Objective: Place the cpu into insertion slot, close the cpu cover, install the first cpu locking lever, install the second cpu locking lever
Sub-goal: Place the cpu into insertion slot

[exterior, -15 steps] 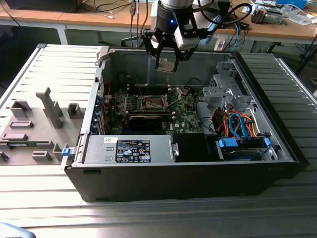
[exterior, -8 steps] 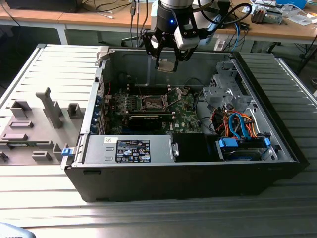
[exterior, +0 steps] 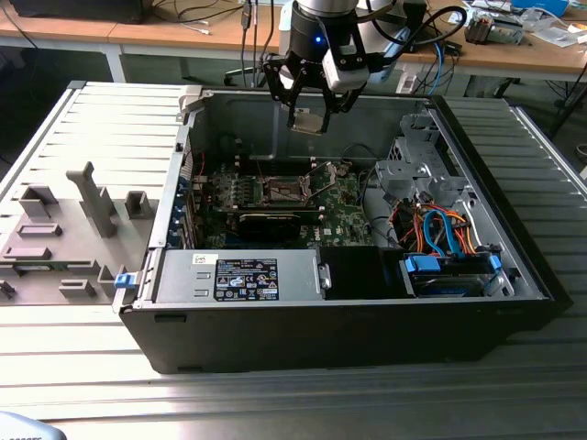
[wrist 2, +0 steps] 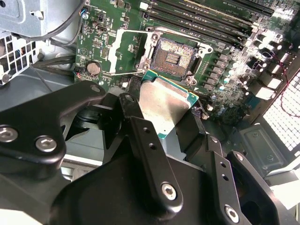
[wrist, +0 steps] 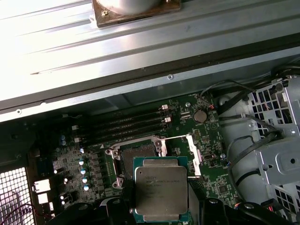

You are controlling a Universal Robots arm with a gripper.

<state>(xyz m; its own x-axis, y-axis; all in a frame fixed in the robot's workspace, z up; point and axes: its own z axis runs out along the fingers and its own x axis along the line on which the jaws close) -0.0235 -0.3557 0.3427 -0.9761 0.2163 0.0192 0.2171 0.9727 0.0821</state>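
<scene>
A ribbed grey metal worktop (exterior: 275, 403) spans the scene. Beyond its far edge runs a wooden desk (exterior: 73, 35), cluttered with cables (exterior: 197, 11).

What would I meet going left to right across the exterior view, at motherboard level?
Grey fixture tray → case's left wall → insertion slot → metal drive cage. The gripper holding the cpu appears above the slot, so it is left out.
</scene>
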